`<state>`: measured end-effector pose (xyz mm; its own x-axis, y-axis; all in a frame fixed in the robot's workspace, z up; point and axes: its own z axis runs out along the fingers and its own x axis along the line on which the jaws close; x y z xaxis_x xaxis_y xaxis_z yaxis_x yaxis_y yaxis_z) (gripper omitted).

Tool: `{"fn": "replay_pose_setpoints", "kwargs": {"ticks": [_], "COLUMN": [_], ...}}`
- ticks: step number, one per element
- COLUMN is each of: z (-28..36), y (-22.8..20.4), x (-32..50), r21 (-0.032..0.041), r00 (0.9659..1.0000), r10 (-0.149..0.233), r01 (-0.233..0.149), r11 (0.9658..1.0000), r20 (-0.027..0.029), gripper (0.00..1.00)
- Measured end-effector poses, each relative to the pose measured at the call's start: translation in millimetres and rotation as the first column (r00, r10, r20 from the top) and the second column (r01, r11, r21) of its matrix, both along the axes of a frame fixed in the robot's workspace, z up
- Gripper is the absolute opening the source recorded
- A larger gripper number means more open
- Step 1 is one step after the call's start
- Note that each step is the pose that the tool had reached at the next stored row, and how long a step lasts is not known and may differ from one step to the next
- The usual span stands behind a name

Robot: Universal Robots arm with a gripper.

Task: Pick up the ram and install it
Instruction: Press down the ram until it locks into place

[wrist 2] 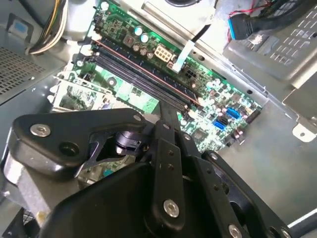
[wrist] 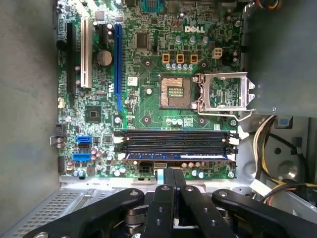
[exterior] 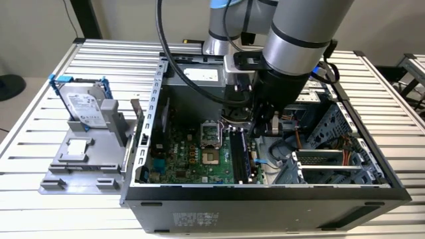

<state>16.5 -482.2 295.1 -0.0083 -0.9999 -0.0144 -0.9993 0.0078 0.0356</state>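
Observation:
The ram (wrist: 176,155), a slim dark strip, stands on edge in the black slot nearest the motherboard's (wrist: 148,59) edge; in the second wrist view the ram (wrist 2: 143,69) is a thin line along that outer slot. My gripper (wrist: 173,173) hangs just over the ram's middle. Its black fingers (wrist: 166,191) are shut flat against each other, with nothing seen between them. I cannot tell whether the tips touch the ram. In the exterior view the gripper (exterior: 264,130) reaches down into the open computer case (exterior: 265,191), above the slots (exterior: 239,154).
Other long black slots with white end clips (wrist: 176,136) lie beside the ram. An open processor socket (wrist: 223,91), bundled cables (wrist: 270,144) and a metal drive cage (exterior: 332,159) crowd the case. Outside it, a hard drive in a blue frame (exterior: 85,104) rests on a grey fixture (exterior: 79,164).

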Motion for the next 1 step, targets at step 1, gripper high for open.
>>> {"fn": "replay_pose_setpoints", "kwargs": {"ticks": [1], "z": [0.0], "y": [0.0], "x": [0.0], "r21": [-0.0001], "r00": [1.0], "r10": [0.0], "r01": [0.0], "r11": [1.0], "r20": [0.0], "gripper": [0.0]}}
